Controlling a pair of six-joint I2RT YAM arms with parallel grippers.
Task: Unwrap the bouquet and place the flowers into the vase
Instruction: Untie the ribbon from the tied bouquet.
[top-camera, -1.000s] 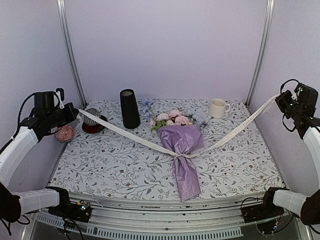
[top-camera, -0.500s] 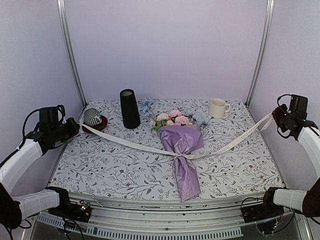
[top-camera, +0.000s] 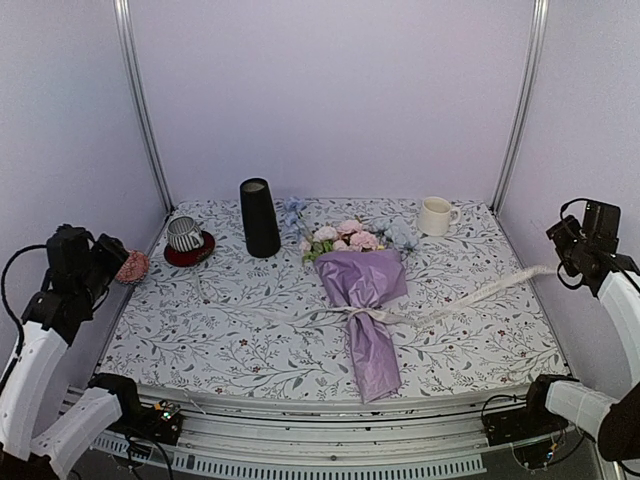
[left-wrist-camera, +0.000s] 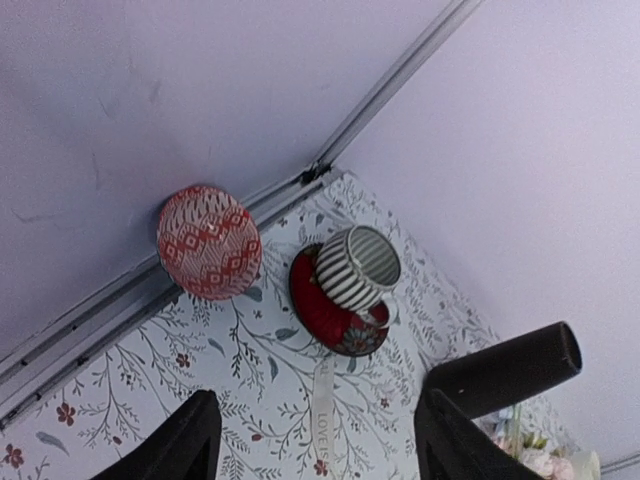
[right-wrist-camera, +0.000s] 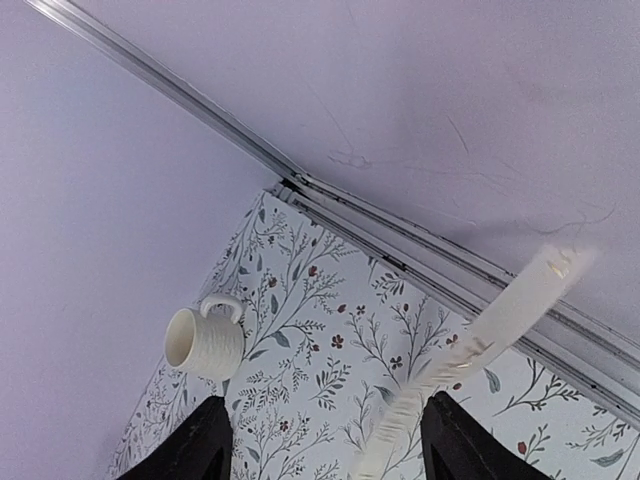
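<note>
The bouquet (top-camera: 366, 295) lies in mid-table in lilac paper, its pink and pale blue flowers (top-camera: 346, 236) pointing to the back. The cream ribbon (top-camera: 285, 312) is still knotted round its waist. The ribbon's left tail (left-wrist-camera: 323, 405) lies flat on the cloth, and its right tail (right-wrist-camera: 478, 345) is blurred and loose in the air. The black vase (top-camera: 259, 217) stands upright at the back left. My left gripper (top-camera: 108, 258) is open at the left edge, holding nothing. Near the right wall, my right gripper (top-camera: 567, 236) is open too, with the ribbon falling loose below its fingers.
A striped grey cup (left-wrist-camera: 356, 268) sits on a red saucer (left-wrist-camera: 335, 320) at the back left, next to a red patterned ball (left-wrist-camera: 208, 241) by the wall rail. A white mug (top-camera: 435, 215) stands at the back right. Walls and frame posts close in both sides.
Both grippers opened and let go of the ribbon ends. The taut ribbon dropped: the left tail now lies on the table, the right tail is falling. The left arm drew back and down.
</note>
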